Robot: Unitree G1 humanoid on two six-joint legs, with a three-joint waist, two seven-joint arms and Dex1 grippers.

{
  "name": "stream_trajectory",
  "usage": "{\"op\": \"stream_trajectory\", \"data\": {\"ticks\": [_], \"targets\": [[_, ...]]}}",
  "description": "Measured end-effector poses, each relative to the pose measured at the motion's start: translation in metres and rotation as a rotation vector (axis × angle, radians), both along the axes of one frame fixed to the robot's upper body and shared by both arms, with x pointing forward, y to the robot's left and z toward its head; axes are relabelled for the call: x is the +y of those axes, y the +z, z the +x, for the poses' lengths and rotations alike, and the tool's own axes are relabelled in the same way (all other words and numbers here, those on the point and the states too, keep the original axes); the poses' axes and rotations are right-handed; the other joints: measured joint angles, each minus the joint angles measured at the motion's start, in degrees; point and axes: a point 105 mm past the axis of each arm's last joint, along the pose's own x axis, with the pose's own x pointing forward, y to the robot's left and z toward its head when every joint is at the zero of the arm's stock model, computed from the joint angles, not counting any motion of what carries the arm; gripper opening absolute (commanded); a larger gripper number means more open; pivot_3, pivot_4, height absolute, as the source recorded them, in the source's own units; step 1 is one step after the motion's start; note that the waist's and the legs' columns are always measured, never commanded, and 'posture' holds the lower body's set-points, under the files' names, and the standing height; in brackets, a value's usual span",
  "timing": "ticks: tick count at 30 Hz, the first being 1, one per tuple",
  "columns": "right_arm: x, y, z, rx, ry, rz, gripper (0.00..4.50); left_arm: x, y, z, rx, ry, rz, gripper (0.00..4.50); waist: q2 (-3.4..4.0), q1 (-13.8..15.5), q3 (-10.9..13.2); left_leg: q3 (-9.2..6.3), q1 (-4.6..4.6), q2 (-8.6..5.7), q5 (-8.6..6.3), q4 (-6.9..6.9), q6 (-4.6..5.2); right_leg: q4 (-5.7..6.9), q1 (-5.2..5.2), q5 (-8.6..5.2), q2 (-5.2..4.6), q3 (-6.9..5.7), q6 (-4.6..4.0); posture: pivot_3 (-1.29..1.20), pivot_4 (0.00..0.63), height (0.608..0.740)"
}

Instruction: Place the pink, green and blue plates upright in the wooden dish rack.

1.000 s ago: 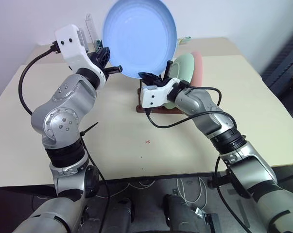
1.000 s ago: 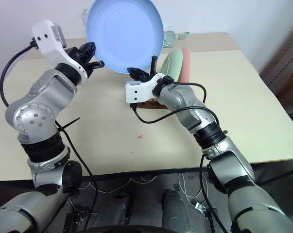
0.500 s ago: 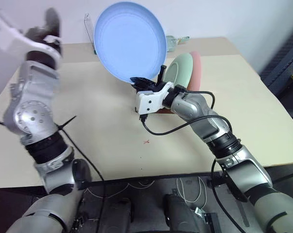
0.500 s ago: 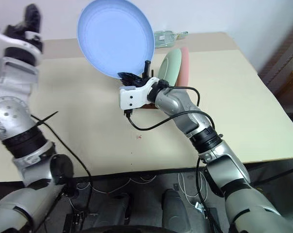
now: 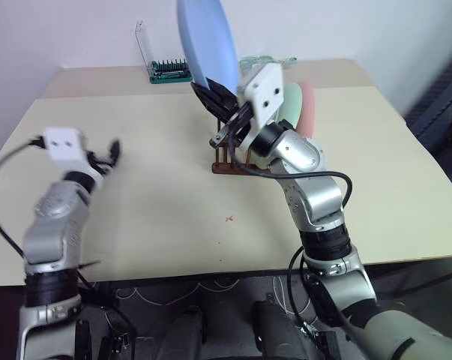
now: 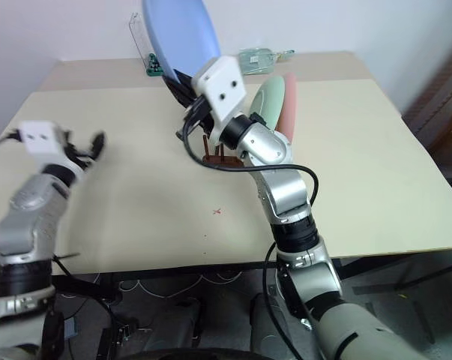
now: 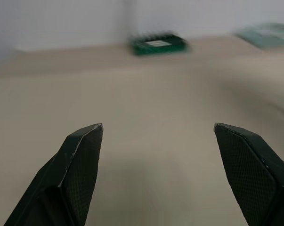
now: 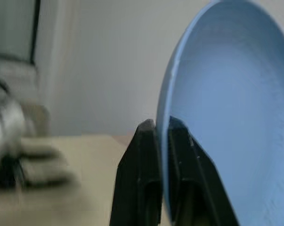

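Right wrist view: right gripper (image 8: 161,141) is clamped on the rim of the blue plate (image 5: 207,41), held edge-on above the wooden dish rack (image 5: 233,161). Green plate (image 5: 291,101) and pink plate (image 5: 308,105) stand upright in the rack (side by side). Left gripper (image 7: 158,155) hangs apart-fingered over the table (image 5: 173,202), holding nothing.

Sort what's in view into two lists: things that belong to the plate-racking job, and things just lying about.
Job:
blue plate, pinched by the right end effector
green plate, in the rack
pink plate, in the rack
wooden dish rack

Lying about:
green-based holder, far edge of the table
clear packet behind the plates
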Motion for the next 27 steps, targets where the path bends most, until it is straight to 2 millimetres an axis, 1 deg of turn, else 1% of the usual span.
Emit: {"op": "stream_trajectory", "data": {"ticks": [3, 4, 7, 9, 13, 16, 20, 27], "targets": [[-0.003, -0.003, 0.001, 0.123, 0.033, 0.076, 0.0, -0.019, 0.001, -0.007, -0.022, -0.109, 0.026, 3.87, 0.14, -0.32, -0.04, 0.07, 0.03, 0.02, 0.0, -0.05, 0.0, 0.05, -0.04, 0.0, 0.0, 0.02, -0.02, 0.0, 0.15, 0.74], [-0.006, -0.003, 0.003, 0.164, 0.037, 0.116, 0.0, -0.029, -0.001, -0.011, -0.019, -0.163, 0.039, 3.87, 0.23, -0.32, -0.05, 0.07, 0.04, 0.02, 0.0, -0.08, 0.0, 0.05, -0.05, 0.0, 0.0, 0.02, -0.03, 0.0, 0.15, 0.74], [-0.01, -0.006, 0.007, 0.279, 0.054, 0.21, 0.0, -0.055, -0.021, -0.025, 0.036, -0.323, 0.054, 3.87, 0.28, -0.32, -0.03, 0.08, 0.04, 0.03, 0.0, -0.08, 0.0, 0.06, -0.07, 0.0, 0.0, 0.02, -0.03, 0.0, 0.15, 0.74], [-0.013, -0.009, 0.01, 0.332, 0.054, 0.233, 0.0, -0.064, -0.032, -0.032, 0.071, -0.389, 0.054, 3.87, 0.29, -0.25, -0.03, 0.07, 0.03, 0.03, 0.0, -0.08, 0.01, 0.06, -0.07, 0.0, 0.0, 0.01, -0.03, 0.0, 0.15, 0.74], [-0.017, -0.013, 0.018, 0.416, 0.047, 0.284, 0.0, -0.074, -0.036, -0.043, 0.089, -0.474, 0.079, 3.87, 0.3, -0.24, -0.02, 0.09, 0.03, 0.02, -0.01, -0.07, 0.02, 0.05, -0.06, 0.0, 0.0, 0.02, -0.03, 0.0, 0.15, 0.74], [-0.019, -0.014, 0.022, 0.445, 0.047, 0.297, 0.0, -0.079, -0.041, -0.049, 0.113, -0.514, 0.084, 3.87, 0.34, -0.24, 0.0, 0.09, 0.03, 0.02, -0.02, -0.07, 0.03, 0.06, -0.06, 0.0, 0.0, 0.01, -0.03, 0.0, 0.15, 0.74], [-0.017, -0.013, 0.028, 0.483, 0.059, 0.315, 0.0, -0.08, -0.043, -0.049, 0.118, -0.515, 0.09, 3.87, 0.36, -0.27, 0.01, 0.09, 0.03, 0.03, -0.02, -0.08, 0.03, 0.06, -0.06, 0.0, 0.0, 0.01, -0.03, 0.0, 0.15, 0.74], [-0.015, -0.023, 0.037, 0.578, 0.066, 0.31, 0.0, -0.081, -0.044, -0.049, 0.119, -0.513, 0.095, 3.87, 0.36, -0.27, 0.02, 0.1, 0.03, 0.02, -0.02, -0.08, 0.04, 0.05, -0.06, 0.0, 0.0, 0.01, -0.03, 0.0, 0.15, 0.74]]}}
